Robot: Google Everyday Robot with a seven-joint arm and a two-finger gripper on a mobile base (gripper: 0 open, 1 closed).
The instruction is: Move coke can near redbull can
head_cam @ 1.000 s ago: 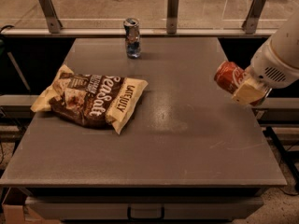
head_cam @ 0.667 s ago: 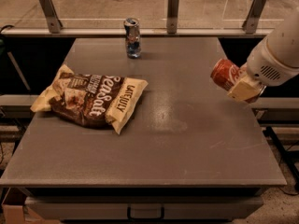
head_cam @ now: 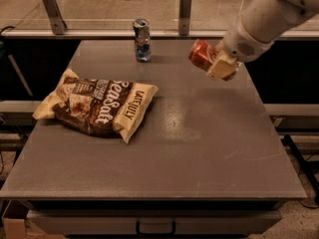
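Note:
The red coke can (head_cam: 202, 55) is held tilted in the air above the right rear part of the table, in my gripper (head_cam: 215, 62), which is shut on it. The arm comes in from the upper right. The redbull can (head_cam: 142, 40), slim and blue-silver, stands upright near the table's far edge, left of the coke can and apart from it.
A brown and cream chip bag (head_cam: 97, 103) lies on the left half of the grey table (head_cam: 199, 148). A rail with metal posts (head_cam: 185, 5) runs behind the far edge. A drawer handle (head_cam: 155, 228) shows under the front edge.
My gripper has carried the coke can to the left and a little toward the far edge, closer to the redbull can. The redbull can and the bag have not moved.

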